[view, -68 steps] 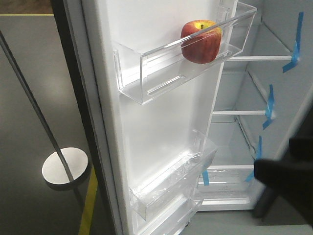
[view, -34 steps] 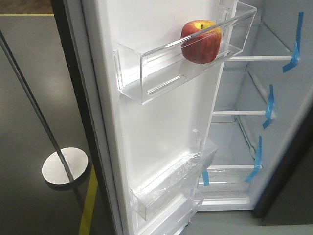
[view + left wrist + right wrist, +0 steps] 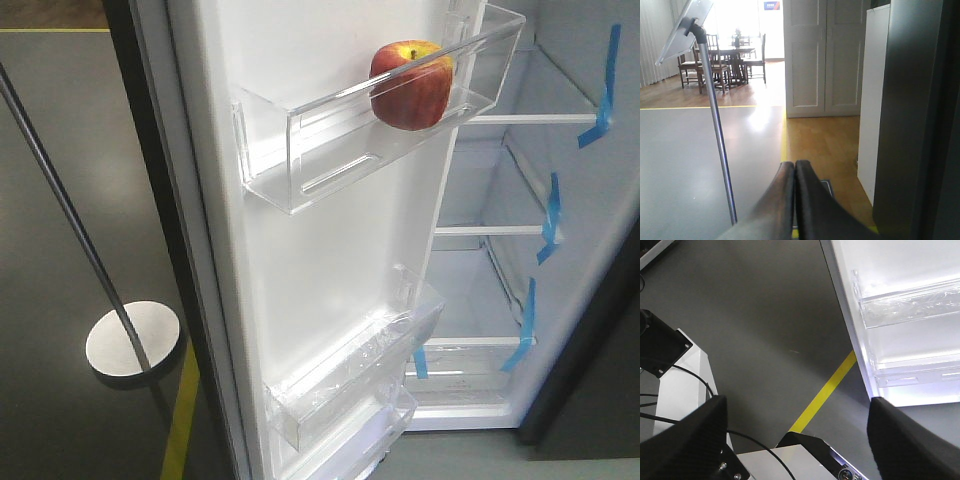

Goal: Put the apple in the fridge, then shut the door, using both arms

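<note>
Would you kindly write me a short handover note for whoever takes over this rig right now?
The left pincer is shut and holds nothing.
The right pincer is open and empty, held back away from the door.
The apple sits in the upper clear bin on the inside of the door, free of both pincers.
Done: the apple is placed in the fridge.
Left: the door stands wide open and needs pushing shut. Neither arm shows in the front view, so expect to bring one up to the door first.
</note>
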